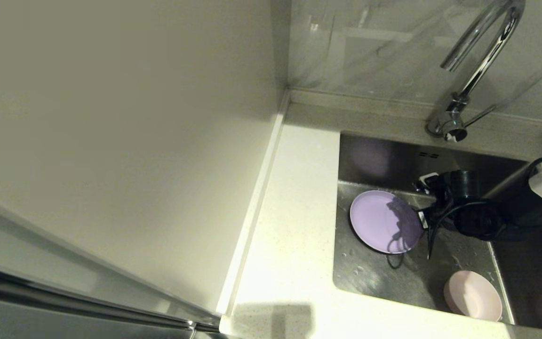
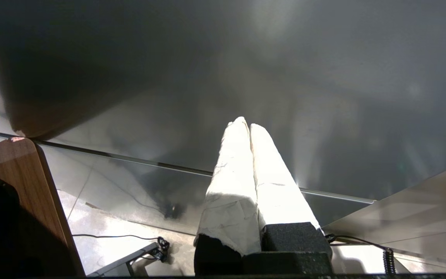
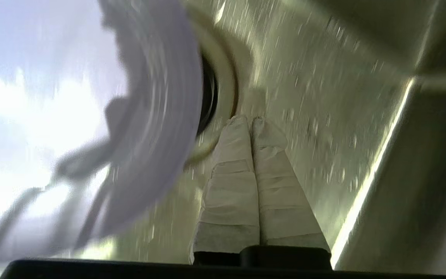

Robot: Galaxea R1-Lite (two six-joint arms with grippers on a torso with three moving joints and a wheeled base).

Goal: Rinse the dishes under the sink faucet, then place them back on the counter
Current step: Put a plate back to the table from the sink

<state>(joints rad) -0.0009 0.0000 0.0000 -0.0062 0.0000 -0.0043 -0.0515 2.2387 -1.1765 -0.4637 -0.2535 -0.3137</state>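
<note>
lavender plate beside closed, empty right jaws

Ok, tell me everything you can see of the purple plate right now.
The plate is a flat, round, lavender dish with a low raised rim, plastic-looking and matte. It sits inside the sink, toward its left side, tilted rather than flat, its far edge seeming to lean near the basin's back wall. Shadows of the arm fall across its face. The right hand is shut beside its rim, above the drain; I cannot tell whether they touch. The pink bowl lies apart from it.
</note>
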